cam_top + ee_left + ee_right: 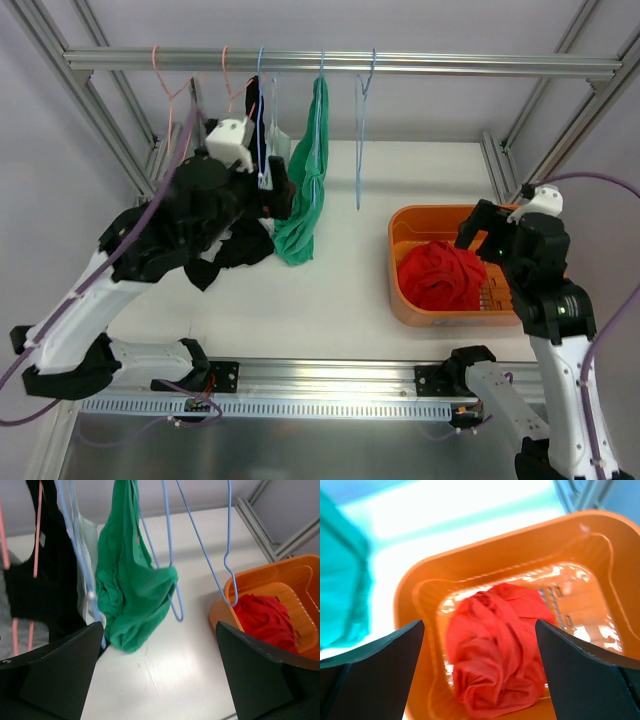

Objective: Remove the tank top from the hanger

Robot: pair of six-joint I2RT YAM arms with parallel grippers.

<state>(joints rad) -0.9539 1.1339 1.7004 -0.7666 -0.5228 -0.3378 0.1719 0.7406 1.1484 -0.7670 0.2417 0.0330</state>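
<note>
A green tank top [305,190] hangs bunched on a blue hanger [320,80] from the overhead rail, its hem touching the table. In the left wrist view the green tank top [132,590] is just ahead of my left gripper [159,630], which is open with nothing between its fingers. A red garment [442,275] lies crumpled in the orange basket [400,300]. My right gripper [479,625] hovers open above that red garment [495,650], holding nothing.
An empty blue hanger [360,140] hangs right of the green top. A black garment [235,250] on a pink hanger [35,545] and a pale garment [87,545] hang to the left. Aluminium frame posts [500,160] stand at the back corners.
</note>
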